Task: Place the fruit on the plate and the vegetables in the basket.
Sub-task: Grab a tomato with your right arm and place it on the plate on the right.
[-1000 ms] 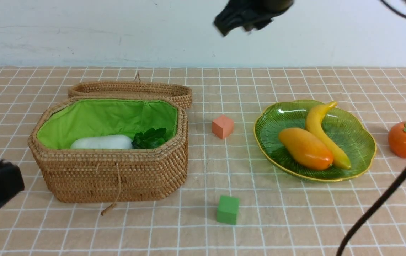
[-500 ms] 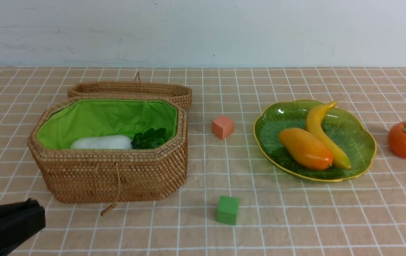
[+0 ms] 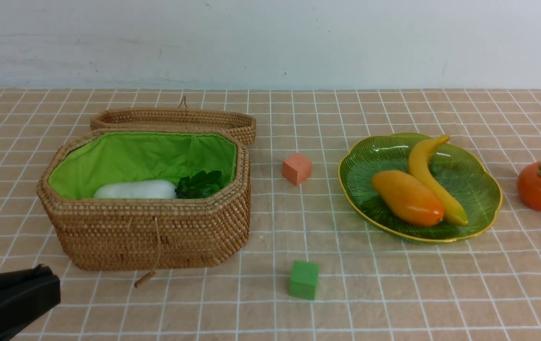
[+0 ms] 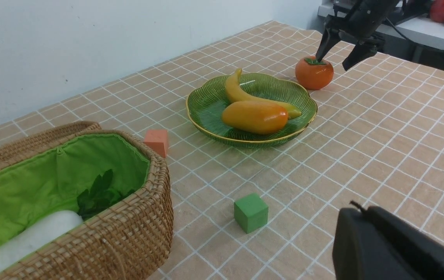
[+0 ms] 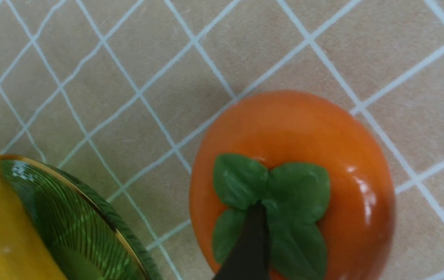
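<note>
Holding mango (image 3: 407, 197), banana (image 3: 429, 176): plate (image 3: 481, 208) | radish (image 3: 135, 190): basket (image 3: 157, 232)

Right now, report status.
Right gripper open over persimmon, one fingertip on its leaf cap. Left gripper shut, empty. Mango, banana on plate. Nothing in the way.
</note>
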### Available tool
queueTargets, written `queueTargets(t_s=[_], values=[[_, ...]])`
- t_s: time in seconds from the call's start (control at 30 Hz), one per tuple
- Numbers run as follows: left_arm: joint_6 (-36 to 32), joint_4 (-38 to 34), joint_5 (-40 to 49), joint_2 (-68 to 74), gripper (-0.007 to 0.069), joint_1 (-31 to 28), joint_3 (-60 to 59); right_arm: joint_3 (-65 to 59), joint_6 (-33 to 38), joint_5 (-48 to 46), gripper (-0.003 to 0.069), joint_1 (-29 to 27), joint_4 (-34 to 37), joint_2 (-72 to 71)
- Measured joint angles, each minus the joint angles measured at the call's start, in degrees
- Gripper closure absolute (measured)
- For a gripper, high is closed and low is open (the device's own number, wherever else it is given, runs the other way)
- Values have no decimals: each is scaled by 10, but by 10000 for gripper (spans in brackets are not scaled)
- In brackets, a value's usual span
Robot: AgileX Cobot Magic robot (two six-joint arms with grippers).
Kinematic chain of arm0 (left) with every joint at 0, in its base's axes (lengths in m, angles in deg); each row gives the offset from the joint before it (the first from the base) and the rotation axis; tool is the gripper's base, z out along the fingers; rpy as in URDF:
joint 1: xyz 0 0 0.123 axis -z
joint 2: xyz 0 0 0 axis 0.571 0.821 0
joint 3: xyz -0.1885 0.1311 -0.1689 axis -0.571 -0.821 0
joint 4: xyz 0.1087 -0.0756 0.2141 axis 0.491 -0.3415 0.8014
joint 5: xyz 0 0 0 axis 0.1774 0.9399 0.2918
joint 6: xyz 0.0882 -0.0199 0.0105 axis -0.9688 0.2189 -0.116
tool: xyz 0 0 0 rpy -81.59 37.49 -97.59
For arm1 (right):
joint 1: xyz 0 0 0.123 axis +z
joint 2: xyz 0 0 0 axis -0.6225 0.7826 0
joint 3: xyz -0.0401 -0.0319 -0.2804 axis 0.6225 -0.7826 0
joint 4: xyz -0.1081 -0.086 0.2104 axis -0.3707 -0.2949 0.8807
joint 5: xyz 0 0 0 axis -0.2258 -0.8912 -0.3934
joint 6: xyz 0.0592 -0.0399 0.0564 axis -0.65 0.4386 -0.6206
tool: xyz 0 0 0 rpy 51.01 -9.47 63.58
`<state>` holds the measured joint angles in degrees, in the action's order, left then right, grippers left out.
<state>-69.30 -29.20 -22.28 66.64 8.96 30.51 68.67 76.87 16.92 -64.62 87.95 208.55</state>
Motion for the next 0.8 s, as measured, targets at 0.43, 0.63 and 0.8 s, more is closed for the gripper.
queueTargets(t_s=[0.43,0.63,0.8], values=[[0,0,0,0,637,0,0,1,92,18,45,5,138,45],[0,0,0,0,637,0,0,1,120,28,105,21,146,48],[0,3,0,0,636,0,0,2,149,30,153,27,153,51]])
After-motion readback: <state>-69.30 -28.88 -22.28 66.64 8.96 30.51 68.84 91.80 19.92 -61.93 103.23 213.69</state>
